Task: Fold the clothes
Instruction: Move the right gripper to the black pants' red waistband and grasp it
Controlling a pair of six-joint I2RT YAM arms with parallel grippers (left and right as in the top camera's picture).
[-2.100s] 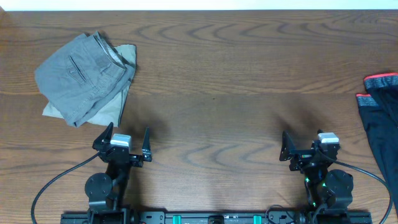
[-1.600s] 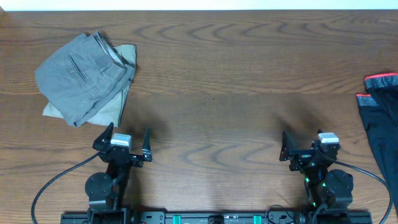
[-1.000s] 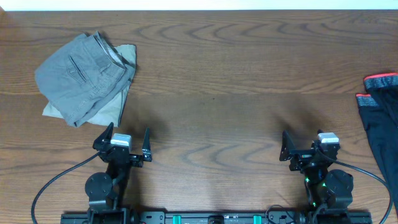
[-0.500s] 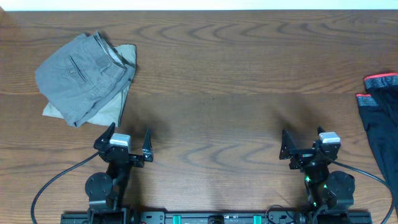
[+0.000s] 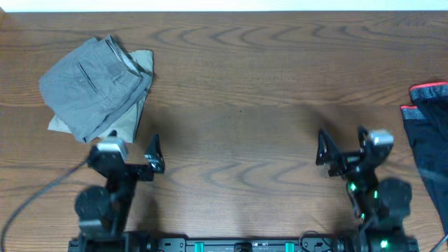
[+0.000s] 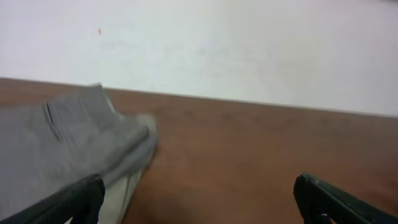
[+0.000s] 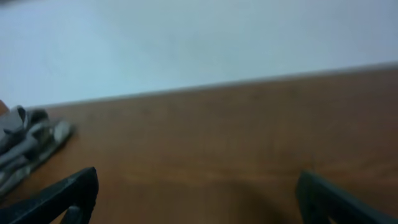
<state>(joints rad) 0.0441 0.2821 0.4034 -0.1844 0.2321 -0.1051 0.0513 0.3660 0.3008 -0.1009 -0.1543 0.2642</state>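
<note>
Both arms are raised at the near edge of the tabletop point(image 5: 238, 70), and neither holds anything. The left end effector point(image 5: 133, 143) has its fingers spread wide over bare wood, and so does the right end effector point(image 5: 342, 142).

The leggings point(image 5: 428, 133) lie at the far right edge, dark, with a grey waistband trimmed in red. Part of them runs out of the overhead view, off to the right arm's outer side. They look unfolded, so I'd say the job has barely begun and fetching them comes first.

To do that well, the right arm should swing outward and pinch the waistband rather than loose leg fabric. It can then drag the garment to the open middle, where both arms can reach it and lay it flat.

The folded grey and khaki trousers point(image 5: 94, 87) sit at the far left, just beyond the left arm, and should be left alone. The surface is dark-grained wood, smooth and bare in the centre. Behind it is a plain white wall point(image 6: 249, 43).
</note>
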